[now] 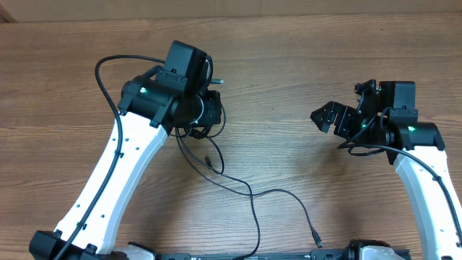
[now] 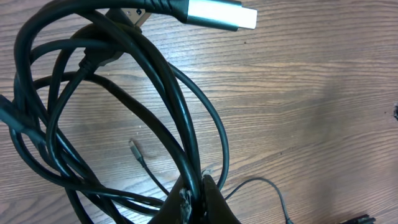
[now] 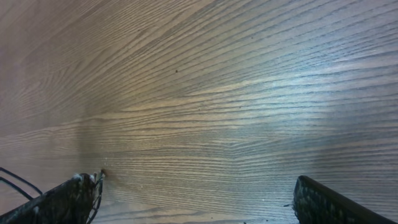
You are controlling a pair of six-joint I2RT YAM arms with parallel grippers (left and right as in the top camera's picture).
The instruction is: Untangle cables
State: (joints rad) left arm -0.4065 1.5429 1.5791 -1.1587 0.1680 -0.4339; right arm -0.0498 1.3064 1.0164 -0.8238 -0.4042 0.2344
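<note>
Overhead: left arm (image 1: 137,148) holds the coiled end of the cables (image 1: 213,170) up above the table (image 1: 303,50). Loose strands trail toward the near edge and end in a small plug (image 1: 316,236). Right gripper (image 1: 341,102) is spread, well apart from them. Left wrist: left gripper (image 2: 198,200) is pressed together, pinching strands of the coil, with the silvery plug (image 2: 221,14) at top. Right wrist: fingers (image 3: 65,199) are wide apart, only wood grain between them.
</note>
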